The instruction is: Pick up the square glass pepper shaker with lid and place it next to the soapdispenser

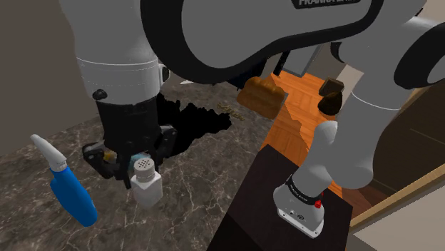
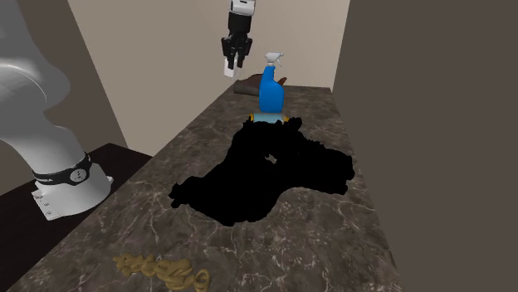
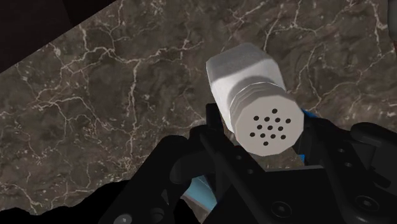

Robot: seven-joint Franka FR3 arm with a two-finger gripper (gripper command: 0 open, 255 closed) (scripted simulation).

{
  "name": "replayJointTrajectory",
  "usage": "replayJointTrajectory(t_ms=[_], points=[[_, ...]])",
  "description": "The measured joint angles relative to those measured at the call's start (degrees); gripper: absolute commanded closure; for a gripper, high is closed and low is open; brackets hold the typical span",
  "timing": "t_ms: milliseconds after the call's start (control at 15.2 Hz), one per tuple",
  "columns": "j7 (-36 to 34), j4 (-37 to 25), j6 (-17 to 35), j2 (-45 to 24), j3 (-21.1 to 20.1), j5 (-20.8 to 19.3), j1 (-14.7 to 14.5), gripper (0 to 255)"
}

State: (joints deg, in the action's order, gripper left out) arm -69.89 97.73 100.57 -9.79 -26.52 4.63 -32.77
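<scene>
1. Dark veined marble countertop (image 2: 349, 240) runs near to far, with a ragged black area (image 2: 274, 174) across its middle.
2. Beige wall (image 2: 158, 58) at the second exterior view's left, darker brown wall (image 2: 432, 124) at its right.
3. Orange wooden floor (image 1: 303, 107) beyond the counter.

— Operator, what do you make of the counter (image 1: 192, 196)?
— You have dark stone there, marble-like, with pale veins and a dull sheen.
— And the pepper shaker (image 3: 245, 73)?
— You see it plain matt white, nothing glassy; its lid (image 3: 266, 124) is smooth grey, pierced with holes.
— The rest?
— Your blue spray bottle (image 1: 71, 196) looks like glossy plastic, the arm (image 1: 235, 36) a smooth white shell, the gripper (image 1: 141, 165) matt black, the floor (image 1: 299, 107) warm polished wood.
</scene>
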Motion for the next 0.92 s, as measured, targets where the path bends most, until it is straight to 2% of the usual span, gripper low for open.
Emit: replayJointTrajectory(t_ms=[924], points=[[0.04,7.24,9.89,-2.88,0.15,-1.06,-0.51,255]])
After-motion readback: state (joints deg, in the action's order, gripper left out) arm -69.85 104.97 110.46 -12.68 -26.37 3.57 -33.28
